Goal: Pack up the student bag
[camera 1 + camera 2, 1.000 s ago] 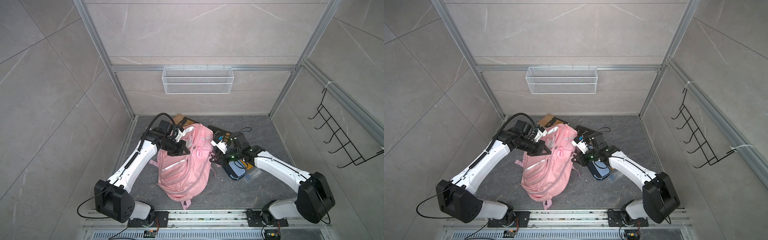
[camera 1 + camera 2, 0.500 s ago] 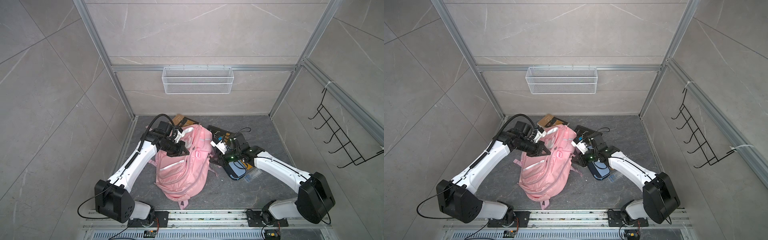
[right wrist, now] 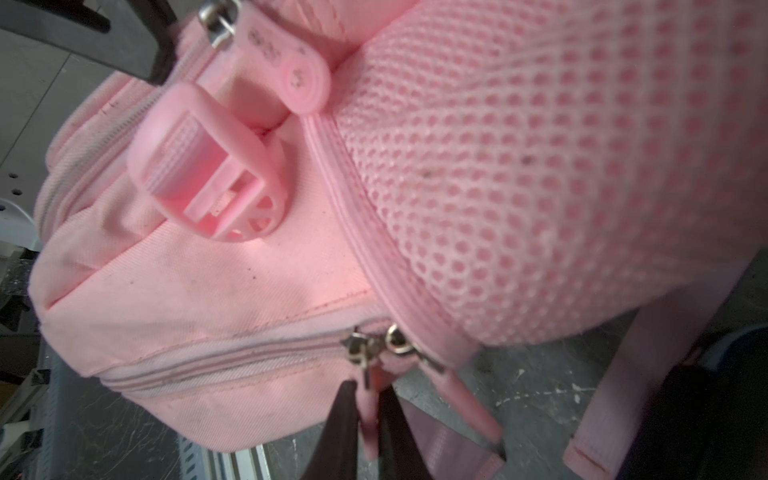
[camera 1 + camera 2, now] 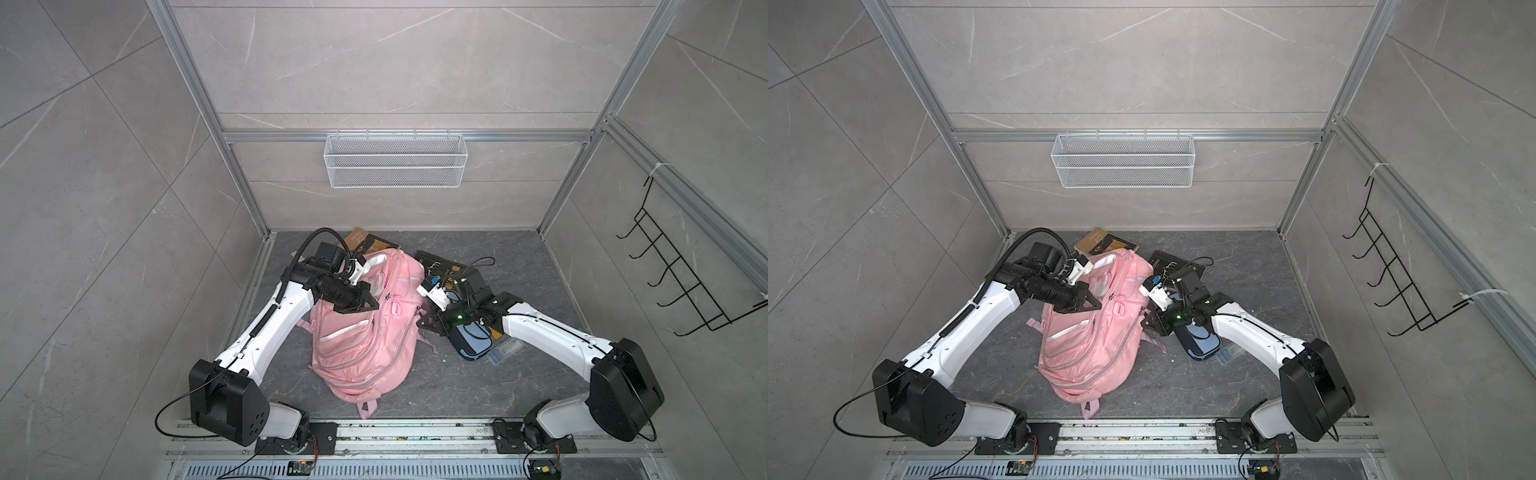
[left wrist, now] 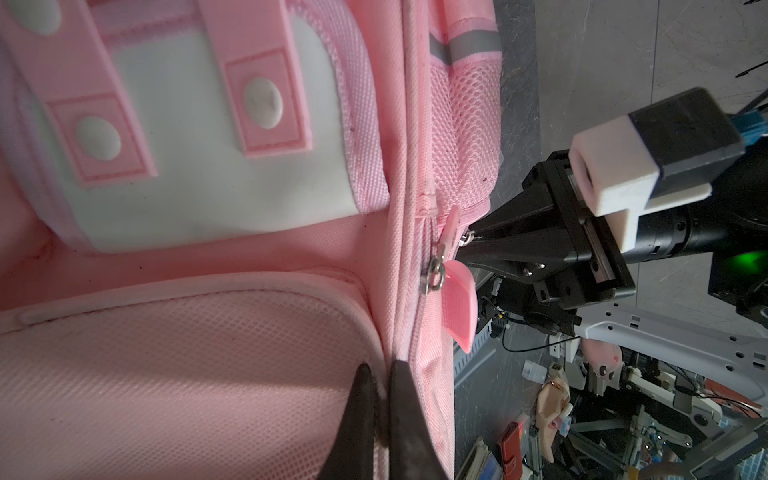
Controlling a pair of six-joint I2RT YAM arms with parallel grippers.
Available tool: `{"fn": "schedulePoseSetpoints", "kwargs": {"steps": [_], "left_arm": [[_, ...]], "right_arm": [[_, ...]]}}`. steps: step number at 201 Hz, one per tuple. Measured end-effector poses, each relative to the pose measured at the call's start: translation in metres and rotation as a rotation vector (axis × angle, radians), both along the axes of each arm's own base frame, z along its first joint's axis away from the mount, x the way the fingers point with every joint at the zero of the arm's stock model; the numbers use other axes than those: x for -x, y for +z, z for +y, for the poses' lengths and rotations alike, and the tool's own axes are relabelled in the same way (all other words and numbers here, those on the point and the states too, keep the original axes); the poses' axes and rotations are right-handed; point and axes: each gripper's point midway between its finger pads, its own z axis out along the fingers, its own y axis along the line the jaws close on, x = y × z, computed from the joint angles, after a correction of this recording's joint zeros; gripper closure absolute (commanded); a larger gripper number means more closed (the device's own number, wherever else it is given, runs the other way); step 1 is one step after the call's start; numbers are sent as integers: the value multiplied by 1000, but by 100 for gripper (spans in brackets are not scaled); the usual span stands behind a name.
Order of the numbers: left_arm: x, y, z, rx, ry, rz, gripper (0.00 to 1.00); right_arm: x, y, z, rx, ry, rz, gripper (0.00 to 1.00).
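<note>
Zip pull (image 3: 368, 432) sits clenched in right hand (image 3: 366, 388), track running away from it along student bag (image 3: 208, 270), which left hand (image 5: 378, 374) clamps.

Brown book (image 4: 362, 240) half behind student bag (image 4: 365, 345)

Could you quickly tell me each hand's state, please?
Left hand: closed, pinching the soft pink fabric backpack.
Right hand: closed on its pink zipper pull.
</note>
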Motion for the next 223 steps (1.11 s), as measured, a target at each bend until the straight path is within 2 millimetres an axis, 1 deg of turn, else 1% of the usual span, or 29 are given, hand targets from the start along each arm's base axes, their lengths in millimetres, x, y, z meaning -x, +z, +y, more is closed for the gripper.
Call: {"fn": "schedulePoseSetpoints", "kwargs": {"steps": [27,69,93,124,149,189,208,223], "left_arm": [[-2,0,1,-4,17,5,100],[-9,-1,3,-11,91,29,100],[-14,-3,5,-22,157,53,100],[-24,-5,11,-42,259,87,100],[-31,-5,11,-28,329,119,100],[-39,-4,10,-11,380,124,100],[-42,-7,10,-4,407,132,100],[-44,-9,9,6,432,143,100]], "right_arm": [[-3,-3,-1,29,-15,-23,99],[-2,-1,-4,101,-32,-104,100],[3,-3,-4,150,-28,-141,100],[16,-14,-7,232,-13,-142,100],[24,-16,-4,259,4,-156,100],[29,-15,1,275,16,-178,100],[36,-13,9,276,40,-191,100],[46,-11,17,275,67,-199,100]]}}
